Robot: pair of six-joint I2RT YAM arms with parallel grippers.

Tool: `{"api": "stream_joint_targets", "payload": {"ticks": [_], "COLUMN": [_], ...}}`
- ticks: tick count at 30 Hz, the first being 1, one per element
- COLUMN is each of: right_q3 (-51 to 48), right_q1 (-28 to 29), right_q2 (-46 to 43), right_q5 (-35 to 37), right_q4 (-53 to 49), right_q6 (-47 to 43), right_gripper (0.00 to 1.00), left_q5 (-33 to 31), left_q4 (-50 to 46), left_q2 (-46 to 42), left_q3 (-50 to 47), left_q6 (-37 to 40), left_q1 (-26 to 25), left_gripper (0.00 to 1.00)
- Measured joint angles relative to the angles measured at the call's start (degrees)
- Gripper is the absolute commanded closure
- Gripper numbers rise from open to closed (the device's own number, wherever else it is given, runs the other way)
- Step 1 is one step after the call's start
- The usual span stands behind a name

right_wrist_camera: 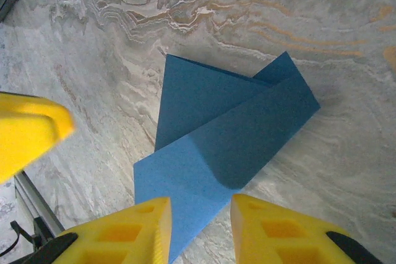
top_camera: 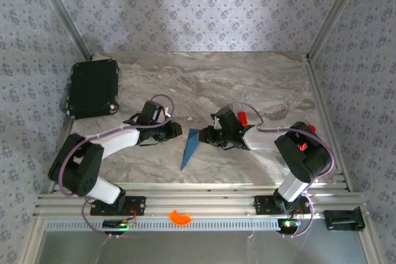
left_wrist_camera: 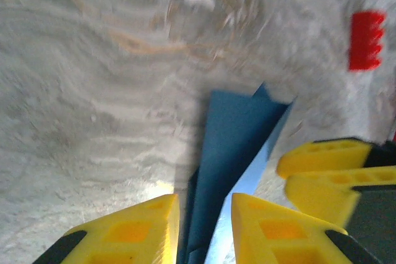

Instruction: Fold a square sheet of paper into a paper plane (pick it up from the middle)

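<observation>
Left gripper (left_wrist_camera: 204,205), jaws parted, stands at the left edge of the creased square sheet of paper (top_camera: 190,146), which lies on the table (top_camera: 247,78) between both grippers. Right gripper (right_wrist_camera: 201,205), at the sheet's right edge, is likewise parted and grips nothing. With nothing pinching it, the creases may spring open, or a finger may snag and drag the sheet.

**Black-and-White Arms, Yellow Fingers**

The left arm (top_camera: 117,138) has a white link between bulky black joints. The right arm (top_camera: 303,153) matches it, with small red objects lying on the table at its 12 o'clock side. Lilac cables (top_camera: 162,99) loop along both. The fingers (left_wrist_camera: 141,230) are bright yellow moulded wedges with recessed panels and black mounts.
</observation>
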Motion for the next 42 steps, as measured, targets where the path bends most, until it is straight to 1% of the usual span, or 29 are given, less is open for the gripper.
{"api": "stream_joint_targets", "payload": {"ticks": [7, 13, 20, 28, 37, 39, 42], "right_q3": [0.0, 0.02, 0.66, 1.95, 2.49, 2.49, 2.49], "right_q1": [0.09, 0.09, 0.2, 0.28, 0.13, 0.09, -0.11], "right_q2": [0.42, 1.05, 2.62, 3.52, 3.96, 3.96, 3.96], "right_q5": [1.05, 1.03, 1.03, 1.05, 1.01, 1.01, 0.59], "right_q4": [-0.55, -0.61, -1.2, -3.23, -4.22, -4.22, -4.22], "right_q6": [0.17, 0.17, 0.17, 0.17, 0.17, 0.17, 0.2], "right_gripper": [0.68, 0.68, 0.7, 0.75, 0.76, 0.76, 0.75], "left_q5": [5.42, 7.78, 9.27, 11.19, 14.34, 14.58, 14.86], "left_q4": [0.26, 1.09, 1.88, 2.1, 2.86, 2.86, 2.84], "left_q2": [6.56, 9.33, 11.69, 12.52, 13.05, 13.05, 12.92], "left_q3": [0.39, 2.14, 2.69, 3.21, 3.89, 3.89, 3.89], "left_q6": [0.81, 1.68, 1.95, 2.89, 4.09, 4.33, 4.76], "left_q1": [-0.04, -0.04, -0.04, -0.02, -0.28, -0.42, -0.81], "left_gripper": [0.77, 0.78, 0.81, 0.81, 0.81, 0.82, 0.86]}}
